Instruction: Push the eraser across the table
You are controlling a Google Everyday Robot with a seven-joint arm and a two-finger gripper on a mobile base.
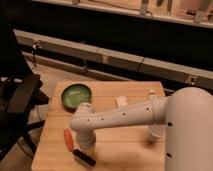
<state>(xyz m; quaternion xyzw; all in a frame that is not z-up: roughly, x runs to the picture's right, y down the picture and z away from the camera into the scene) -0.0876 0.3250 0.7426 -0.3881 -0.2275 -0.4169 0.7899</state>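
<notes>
The eraser (84, 157), a small black oblong block, lies near the front edge of the light wooden table (130, 150), just right of the orange carrot-like piece (68, 139). My gripper (84, 145) is at the end of the white arm, hidden under the wrist, directly above and behind the eraser. The arm reaches from the right across the middle of the table.
A green bowl (76, 95) sits at the back left. A small white block (120, 101) lies behind the arm. A white cup (154, 133) stands at the right, partly hidden by my arm. A black chair (20, 97) stands left of the table.
</notes>
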